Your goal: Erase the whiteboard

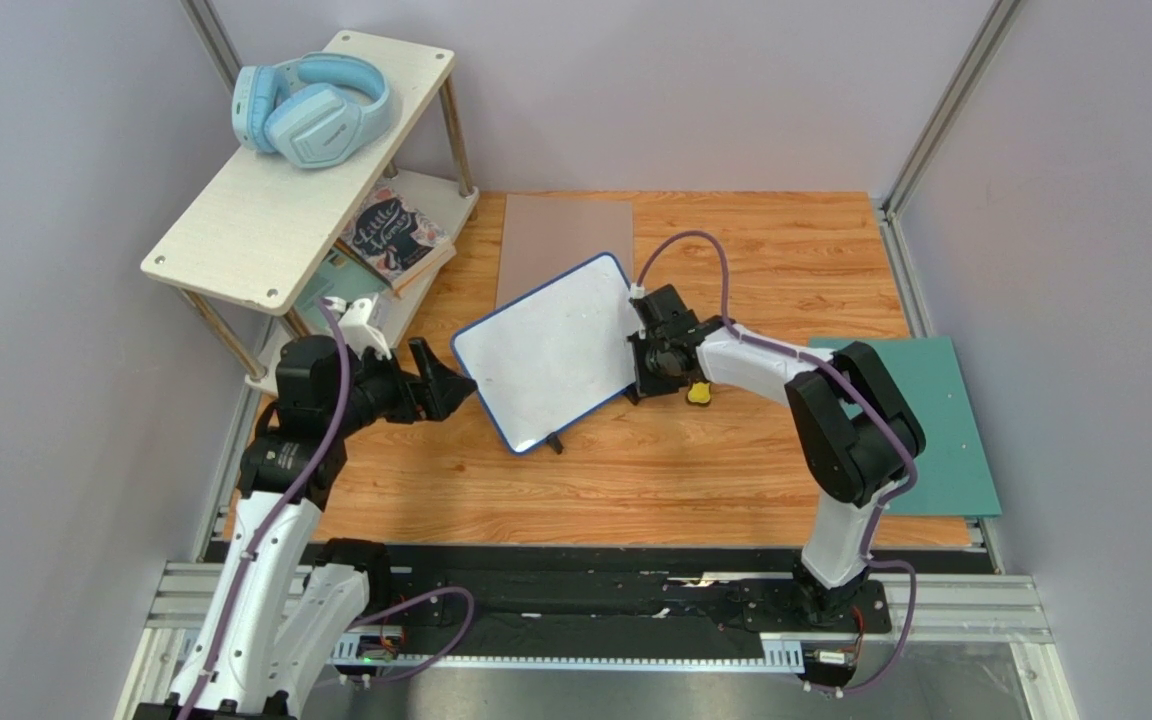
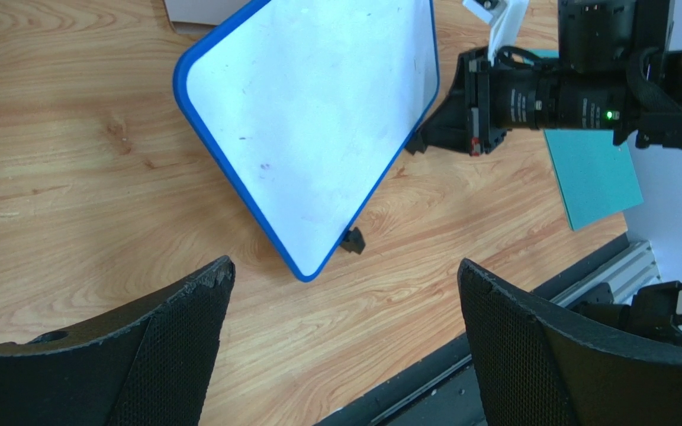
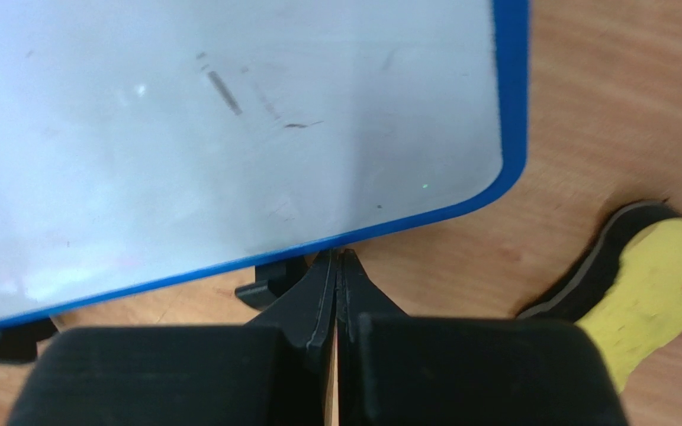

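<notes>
The whiteboard lies turned at an angle on the wooden table, its blue rim showing all round. It also shows in the left wrist view and the right wrist view, mostly white with faint grey smudges. My right gripper is shut and empty, its tips against the board's front rim beside a black foot. A yellow eraser with a black pad lies on the table just right of it. My left gripper is open and empty, just off the board's left corner.
A tilted wooden shelf at the back left carries blue headphones; a book sits below it. A grey-brown mat lies behind the board. A green mat lies at the right edge.
</notes>
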Robot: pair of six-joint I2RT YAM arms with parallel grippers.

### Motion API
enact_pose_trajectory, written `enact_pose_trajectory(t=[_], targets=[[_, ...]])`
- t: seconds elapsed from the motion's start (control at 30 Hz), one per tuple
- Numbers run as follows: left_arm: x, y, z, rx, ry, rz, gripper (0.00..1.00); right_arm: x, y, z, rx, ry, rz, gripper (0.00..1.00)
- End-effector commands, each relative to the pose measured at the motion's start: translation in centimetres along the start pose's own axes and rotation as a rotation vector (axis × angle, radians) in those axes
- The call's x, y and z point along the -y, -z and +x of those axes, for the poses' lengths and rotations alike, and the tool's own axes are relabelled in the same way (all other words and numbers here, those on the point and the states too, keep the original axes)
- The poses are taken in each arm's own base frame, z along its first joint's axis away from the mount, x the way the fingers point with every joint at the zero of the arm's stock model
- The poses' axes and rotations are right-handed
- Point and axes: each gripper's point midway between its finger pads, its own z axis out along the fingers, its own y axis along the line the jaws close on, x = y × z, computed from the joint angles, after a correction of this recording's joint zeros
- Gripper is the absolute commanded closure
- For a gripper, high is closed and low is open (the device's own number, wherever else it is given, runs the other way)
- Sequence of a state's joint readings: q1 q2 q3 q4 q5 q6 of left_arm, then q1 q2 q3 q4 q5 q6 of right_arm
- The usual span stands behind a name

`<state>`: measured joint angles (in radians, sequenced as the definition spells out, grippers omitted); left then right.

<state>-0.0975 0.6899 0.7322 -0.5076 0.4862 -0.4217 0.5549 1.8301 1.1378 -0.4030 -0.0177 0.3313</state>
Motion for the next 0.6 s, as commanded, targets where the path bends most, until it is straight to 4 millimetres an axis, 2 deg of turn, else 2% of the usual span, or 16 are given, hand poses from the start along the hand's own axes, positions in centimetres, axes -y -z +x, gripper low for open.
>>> enact_pose_trajectory(t=[0.0, 0.1, 0.2, 0.3, 0.33, 0.37, 0.43, 0.47, 0.5, 0.57], targets=[[1.1, 1.1, -2.0, 0.049, -0.037, 0.006, 0.01, -3.3, 2.6, 0.8, 0.030, 0.066, -0.072, 1.00], [1.0, 1.0, -2.0, 0.046, -0.037, 0.000, 0.01, -5.4, 3.9, 1.2, 0.047, 0.110, -0.101, 1.00], [0.9, 0.9, -1.8, 0.036, -0.035, -0.002, 0.01, -6.5, 5.0, 1.9, 0.046, 0.138, -0.102, 1.00], [1.0, 1.0, -1.8, 0.035, -0.044, 0.002, 0.01, -6.3, 6.4, 2.7, 0.045, 0.116, -0.108, 1.00], [0.8, 1.0, -1.8, 0.034, -0.037, -0.011, 0.01, -5.3, 6.6, 3.2, 0.038, 0.111, -0.064, 1.00], [0.6, 0.9, -1.7, 0.025, -0.037, -0.021, 0.01, -4.9, 7.8, 2.8, 0.069, 0.104, -0.047, 1.00], [0.6, 0.9, -1.7, 0.009, -0.036, -0.020, 0.01, -3.8, 9.2, 3.2, 0.076, 0.099, -0.013, 0.98], [0.4, 0.7, -1.6, 0.003, -0.032, -0.027, 0.01, -4.0, 11.0, 2.6, 0.121, 0.097, -0.028, 0.96], [0.5, 0.8, -1.7, -0.002, -0.030, -0.028, 0.01, -3.6, 12.1, 2.5, 0.139, 0.094, -0.026, 0.83], [0.5, 0.8, -1.7, -0.006, -0.029, -0.026, 0.01, -3.2, 14.1, 2.0, 0.198, 0.084, -0.021, 0.64]])
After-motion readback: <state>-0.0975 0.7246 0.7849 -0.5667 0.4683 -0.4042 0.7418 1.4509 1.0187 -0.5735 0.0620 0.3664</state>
